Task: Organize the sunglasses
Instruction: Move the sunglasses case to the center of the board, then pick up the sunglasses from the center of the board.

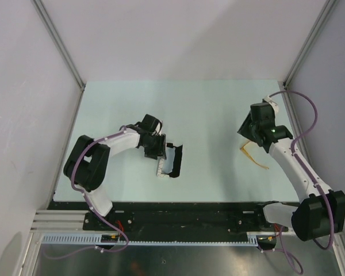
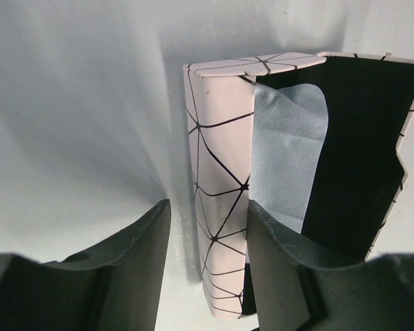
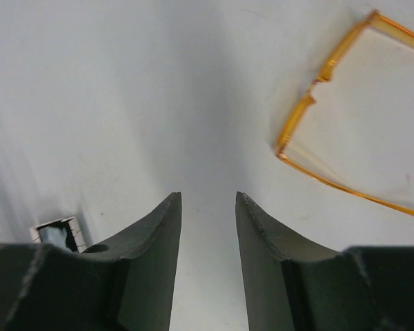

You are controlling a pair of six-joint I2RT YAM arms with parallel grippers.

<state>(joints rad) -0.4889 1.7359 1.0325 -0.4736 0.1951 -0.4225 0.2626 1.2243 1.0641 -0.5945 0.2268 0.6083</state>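
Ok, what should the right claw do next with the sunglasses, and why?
Probably slide the right claw sideways over the sunglasses: its jaws stand open high above bare table, while the glasses lie untouched off to the right in its wrist view. The case lies open.

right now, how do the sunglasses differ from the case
The sunglasses are a thin translucent orange frame; the case is opaque white with black lines. The sunglasses lie on the right of the table, the case on the left. The case lies open with a blue-grey cloth inside and the left gripper straddling one wall; the sunglasses lie beside the right gripper, untouched. Both rest on the table.
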